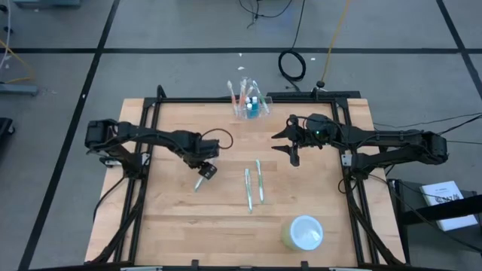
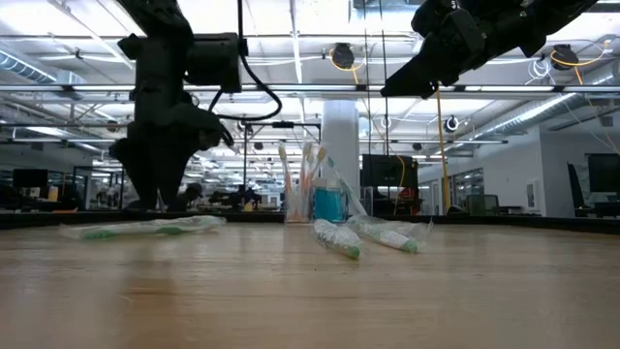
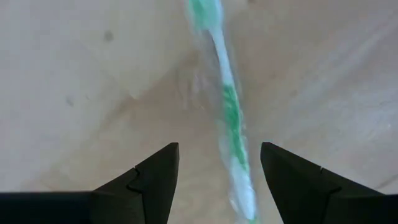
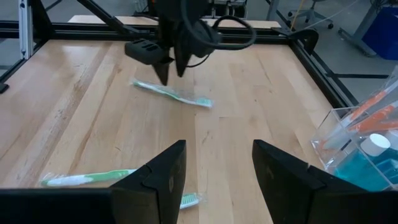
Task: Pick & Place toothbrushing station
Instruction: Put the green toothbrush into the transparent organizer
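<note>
Left gripper: partly open, nothing held, one finger on each side of a wrapped green-and-white toothbrush lying flat on the desk.

Station: upright at the far edge of the desk, middle, well apart from that gripper; several brushes and a blue bottle inside.

Judged step: picking up this brush for the station. To do it well:
- Lower until the fingertips almost touch the wood, since the brush lies low and thin.
- Centre on the handle, which sits nearer one finger than the other in the left wrist view.
- Close across the handle, not along it, and gently; slippery wrapper likely.
- Lift straight up before swinging toward the station; approach from above to avoid knocking the brushes already in it.

Right gripper: open, empty, raised above the desk just right of the station; best kept clear of the path.

Counted, from the station outward:
- one station;
- three loose toothbrushes: one under the left gripper, two side by side mid-desk;
- one white-lidded tub near the front edge;
- two grippers.
</note>
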Controlling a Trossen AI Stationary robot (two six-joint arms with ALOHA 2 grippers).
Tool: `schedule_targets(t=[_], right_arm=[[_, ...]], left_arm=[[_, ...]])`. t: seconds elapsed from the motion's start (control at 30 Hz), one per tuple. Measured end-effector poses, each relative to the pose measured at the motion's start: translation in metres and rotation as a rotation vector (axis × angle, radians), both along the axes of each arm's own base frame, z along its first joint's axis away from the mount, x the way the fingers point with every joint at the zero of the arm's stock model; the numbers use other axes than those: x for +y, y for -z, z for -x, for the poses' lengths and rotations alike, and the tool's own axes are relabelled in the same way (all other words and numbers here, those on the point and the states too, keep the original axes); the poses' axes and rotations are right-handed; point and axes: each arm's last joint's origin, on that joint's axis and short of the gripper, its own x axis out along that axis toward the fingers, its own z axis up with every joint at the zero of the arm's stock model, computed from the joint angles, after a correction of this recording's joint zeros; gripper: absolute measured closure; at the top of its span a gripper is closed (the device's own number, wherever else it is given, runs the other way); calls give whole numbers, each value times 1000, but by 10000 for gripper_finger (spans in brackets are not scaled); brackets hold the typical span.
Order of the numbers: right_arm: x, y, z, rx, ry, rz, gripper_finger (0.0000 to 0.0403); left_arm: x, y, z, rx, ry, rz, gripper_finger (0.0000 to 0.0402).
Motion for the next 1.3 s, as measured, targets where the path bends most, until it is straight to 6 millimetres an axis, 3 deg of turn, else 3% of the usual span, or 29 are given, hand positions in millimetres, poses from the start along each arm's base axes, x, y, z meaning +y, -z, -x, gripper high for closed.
schedule_targets(t=[0.33, 0.67, 0.8, 1.07, 1.2, 1.3], right_arm=[[0, 0, 0, 0, 0, 1, 227], [0, 0, 0, 1, 0, 0, 227], [0, 0, 0, 3, 0, -1, 227], [0, 0, 0, 4, 0, -1, 227], [0, 0, 0, 2, 0, 0, 227], [0, -2, -1, -22, 4, 15, 227]], left_arm=[[-47, 15, -7, 59, -27, -19, 167], [-56, 48, -14, 199, -118, 12, 171], [-56, 47, -15, 189, -125, 16, 218], [-53, 44, -14, 161, -95, 13, 381], [-49, 31, -13, 86, -73, -29, 382], [-42, 14, -16, -48, -58, -190, 387]])
